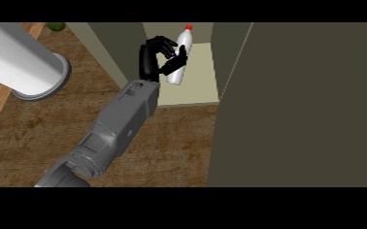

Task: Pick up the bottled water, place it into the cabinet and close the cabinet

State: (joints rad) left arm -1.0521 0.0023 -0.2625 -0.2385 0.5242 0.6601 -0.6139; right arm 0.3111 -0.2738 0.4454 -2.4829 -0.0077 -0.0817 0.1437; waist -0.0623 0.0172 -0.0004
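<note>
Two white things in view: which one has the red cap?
The slim bottled water, held by the hand at the cabinet. The wide white cylinder at upper left has a grey rim, no cap.

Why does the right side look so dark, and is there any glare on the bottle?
Head view: the open cabinet door fills the right, flatly dim; the cabinet floor is paler; the bottled water, held by the hand, shows even white, no glare.
</note>
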